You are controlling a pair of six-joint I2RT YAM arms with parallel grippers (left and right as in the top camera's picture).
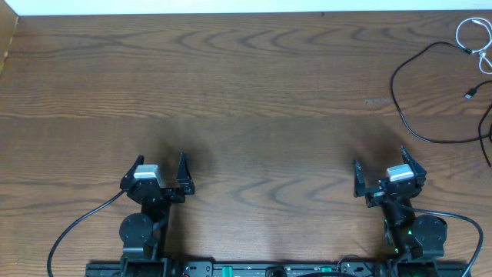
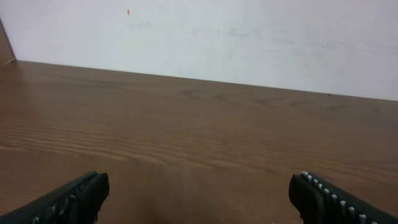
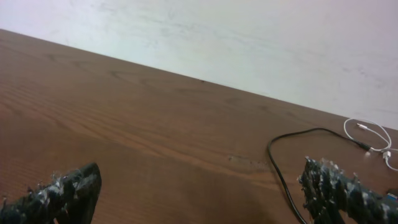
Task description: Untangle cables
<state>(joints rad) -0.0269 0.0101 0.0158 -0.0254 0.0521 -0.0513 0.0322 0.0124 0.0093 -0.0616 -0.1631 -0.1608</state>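
Note:
A thin black cable [image 1: 400,100] curves across the table's far right side. A thin white cable [image 1: 470,35] lies coiled at the far right corner, touching the black one's end. Both show in the right wrist view, black cable [image 3: 277,165] and white cable [image 3: 368,129]. My left gripper [image 1: 160,171] is open and empty at the near left, far from the cables. It also shows in the left wrist view [image 2: 199,196]. My right gripper [image 1: 390,173] is open and empty at the near right, below the black cable's loop. It also shows in the right wrist view [image 3: 199,193].
The wooden table [image 1: 231,92] stretches out in front of both arms. A white wall [image 2: 217,37] rises behind its far edge. Thick black arm wires [image 1: 73,227] run from the arm bases at the near edge.

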